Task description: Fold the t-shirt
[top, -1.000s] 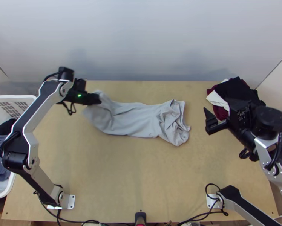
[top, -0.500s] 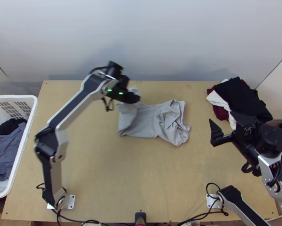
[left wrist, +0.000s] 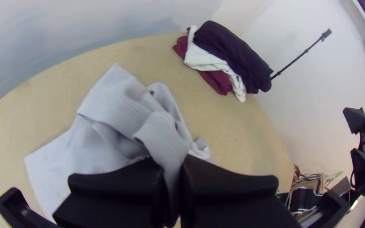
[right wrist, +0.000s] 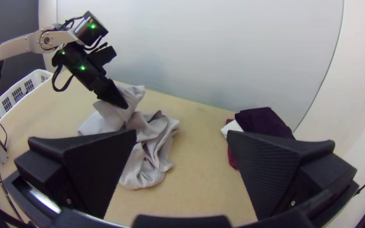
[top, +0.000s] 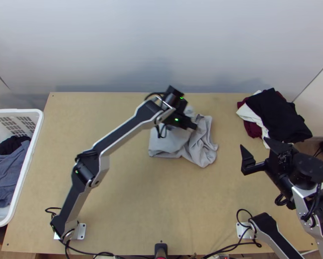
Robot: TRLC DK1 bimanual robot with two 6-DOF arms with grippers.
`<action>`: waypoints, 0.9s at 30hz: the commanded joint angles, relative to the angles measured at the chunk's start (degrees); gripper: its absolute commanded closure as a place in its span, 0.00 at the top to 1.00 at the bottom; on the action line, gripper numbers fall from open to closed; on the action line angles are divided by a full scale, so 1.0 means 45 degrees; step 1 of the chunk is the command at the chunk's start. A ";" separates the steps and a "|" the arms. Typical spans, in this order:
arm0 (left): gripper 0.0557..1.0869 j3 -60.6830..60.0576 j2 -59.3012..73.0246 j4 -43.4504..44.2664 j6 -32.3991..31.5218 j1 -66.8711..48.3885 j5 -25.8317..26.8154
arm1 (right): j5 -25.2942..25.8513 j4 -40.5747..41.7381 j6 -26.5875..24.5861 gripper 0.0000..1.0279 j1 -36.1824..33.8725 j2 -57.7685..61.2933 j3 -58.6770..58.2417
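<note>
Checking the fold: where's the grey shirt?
In the top view, the grey shirt lies right of the table's middle, held by the left pincer, left of the clothes pile.

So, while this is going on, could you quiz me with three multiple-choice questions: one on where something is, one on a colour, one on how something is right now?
1. Where is the white basket?
A) At the table's far right corner
B) At the table's left side
C) In the middle of the table

2. What colour is the t-shirt being folded?
A) Light grey
B) Maroon
C) Black

3. How is the right pincer?
A) Shut on the t-shirt
B) Shut on the basket
C) Open, holding nothing

Answers:
1: B, the top view shows the basket along the table's left edge.
2: A, the cloth caught in the left pincer is light grey.
3: C, its two black fingers stand wide apart with no cloth between them.
</note>
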 commanded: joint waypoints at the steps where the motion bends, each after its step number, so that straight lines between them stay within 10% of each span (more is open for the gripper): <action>1: 0.29 0.0391 0.0429 0.1523 -0.0598 -0.1065 -0.0247 | 0.0000 0.0001 0.0110 0.97 -0.0101 -0.0357 -0.0674; 5: 0.92 0.0391 -0.0040 0.1894 -0.1399 -0.1241 0.0065 | 0.0000 0.0158 0.0110 0.97 -0.0160 -0.0533 -0.1084; 16: 0.94 0.0313 -0.0450 0.1562 -0.2200 -0.0518 0.0964 | -0.0058 0.0607 0.0696 0.97 -0.0336 -0.0982 -0.2568; 27: 0.94 -0.2304 -0.2345 -0.0977 0.0359 0.1259 0.0612 | -0.2148 0.0919 0.3020 0.97 -0.0219 0.0170 -0.3838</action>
